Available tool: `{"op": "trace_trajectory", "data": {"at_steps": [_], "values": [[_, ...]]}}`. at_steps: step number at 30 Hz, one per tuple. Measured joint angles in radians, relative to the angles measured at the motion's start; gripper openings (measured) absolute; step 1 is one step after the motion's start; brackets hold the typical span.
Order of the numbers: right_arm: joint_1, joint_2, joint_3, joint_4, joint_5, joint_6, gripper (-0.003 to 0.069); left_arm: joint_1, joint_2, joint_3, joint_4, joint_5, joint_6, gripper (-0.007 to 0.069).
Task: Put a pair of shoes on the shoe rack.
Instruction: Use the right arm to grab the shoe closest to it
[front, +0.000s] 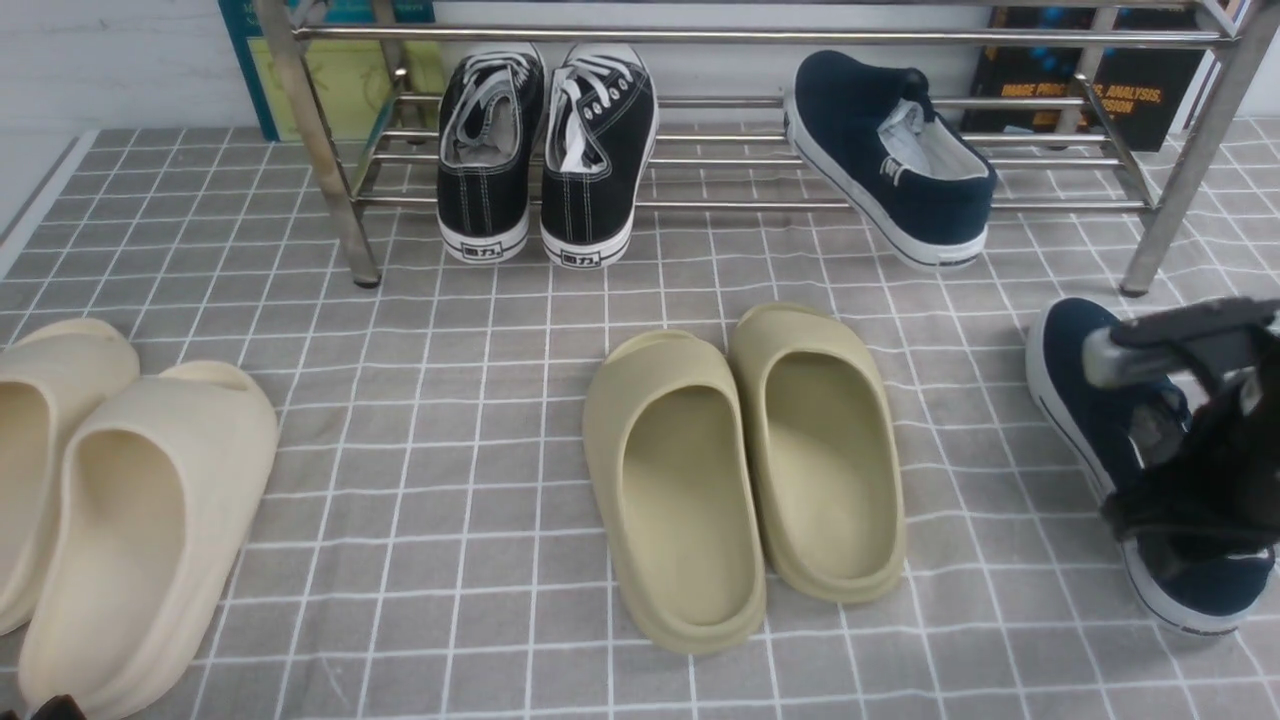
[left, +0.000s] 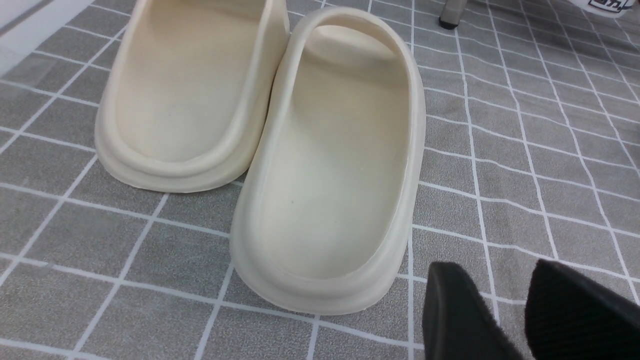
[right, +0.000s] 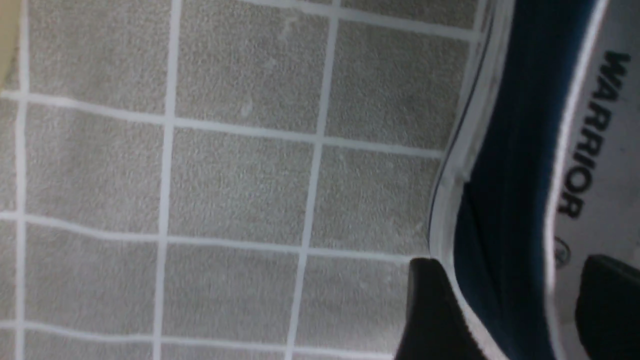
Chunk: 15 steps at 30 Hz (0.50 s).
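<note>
Right gripper (right: 515, 275) is straddling the side wall of the navy slip-on (front: 1075, 385), jaws parted. Left gripper (left: 497, 280) is hovering open beside cream slides (left: 325, 175).

Left end effector (left: 500, 285) spread, right (right: 512, 272) likewise

Right arm (front: 1200, 480): matte black, bulky, v. blurred in front view. Near its tip a small grey metal block (front: 1105, 362) w/ rounded corners, joined to a flat black bar (front: 1195, 322). Right gripper (right: 517, 310): two thick black fingers (right: 430, 310), rounded tips, plain surface. Left gripper (left: 515, 320): same black, wedge-shaped fingers; pads (left: 580, 310) w/ fine ribbed texture, edges slightly fuzzy. Only a dark corner of it (front: 55, 708) shows in front view.
</note>
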<state>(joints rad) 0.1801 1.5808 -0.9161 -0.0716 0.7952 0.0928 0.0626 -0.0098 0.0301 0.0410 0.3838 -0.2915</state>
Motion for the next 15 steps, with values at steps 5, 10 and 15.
{"op": "trace_trajectory", "data": {"at_steps": [5, 10, 15], "values": [[0.000, 0.062, 0.015, -0.018, -0.084, 0.003, 0.0379, 0.000, 0.000, 0.000, 0.000, 0.000, 0.000, 0.0232], [0.000, 0.069, 0.010, -0.037, -0.090, 0.003, 0.0203, 0.000, 0.000, 0.000, 0.000, 0.000, 0.000, 0.0232], [0.000, 0.031, -0.055, -0.033, 0.023, 0.002, 0.0036, 0.000, 0.000, 0.000, 0.000, 0.000, 0.000, 0.0232]]}}
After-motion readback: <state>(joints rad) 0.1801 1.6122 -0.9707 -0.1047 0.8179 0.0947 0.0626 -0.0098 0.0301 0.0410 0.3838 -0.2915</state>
